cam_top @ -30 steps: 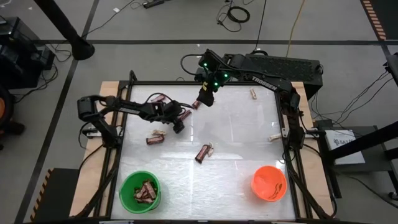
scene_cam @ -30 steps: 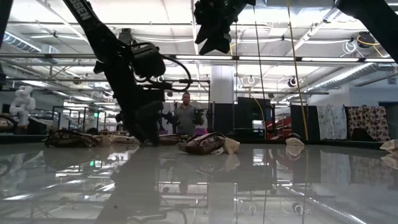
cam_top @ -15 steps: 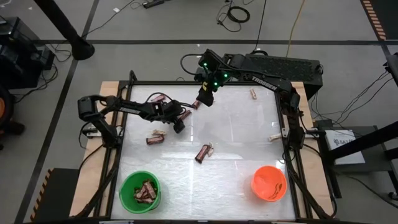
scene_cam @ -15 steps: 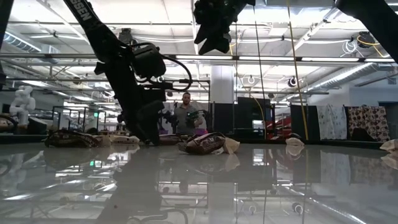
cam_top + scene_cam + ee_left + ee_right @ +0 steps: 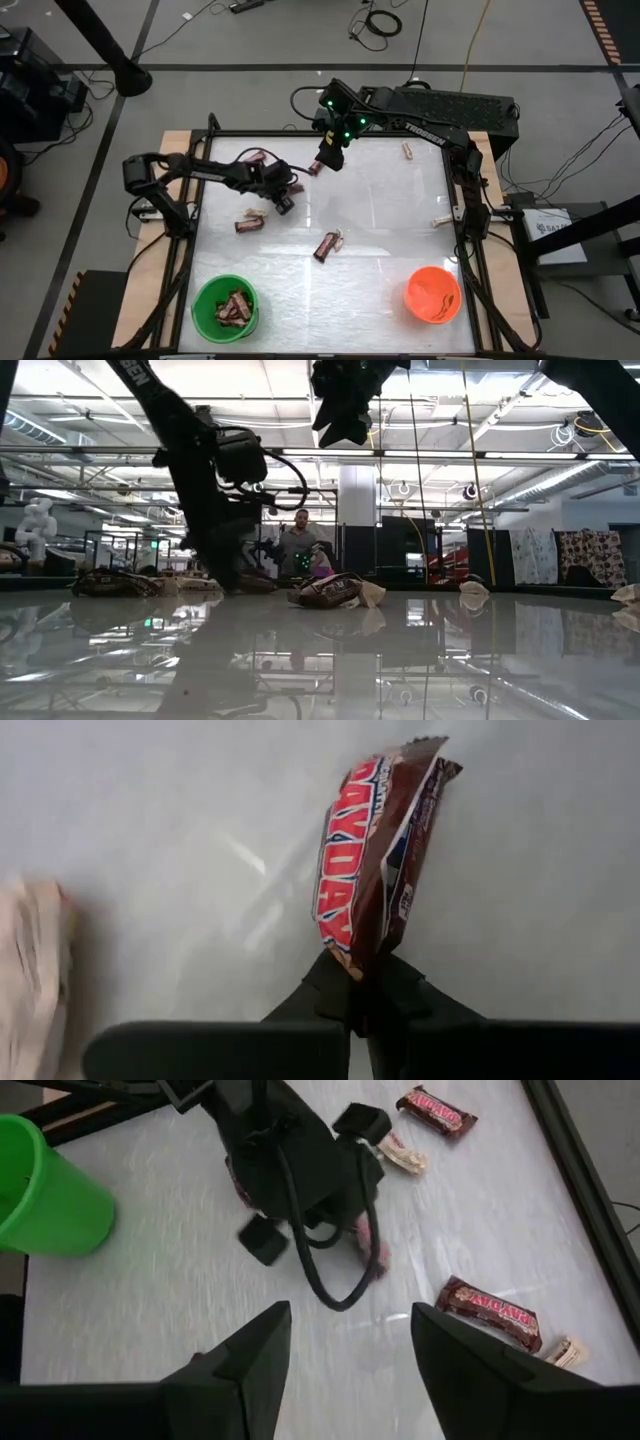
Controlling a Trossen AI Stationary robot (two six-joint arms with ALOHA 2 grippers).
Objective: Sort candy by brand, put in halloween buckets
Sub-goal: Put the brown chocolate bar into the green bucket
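The glossy white table [image 5: 380, 250] carries the green bucket [image 5: 225, 306], already holding brown bars, and the orange bucket [image 5: 433, 294]. The right gripper [image 5: 340, 1340] hangs splayed and empty at the far edge. The left gripper [image 5: 365, 1005] pinches a crinkly brown bar [image 5: 370, 850] above the far left; carrying it to green likely follows.

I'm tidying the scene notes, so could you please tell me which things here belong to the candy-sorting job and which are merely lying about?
Part of the job:
- green bucket, already holding brown bars
- orange bucket
- brown bar gripped in the left pincer
- loose brown bar mid-table
- pale bar near the far edge
- right pincer, open above the table

Lying about:
- floor cables
- person in the room behind
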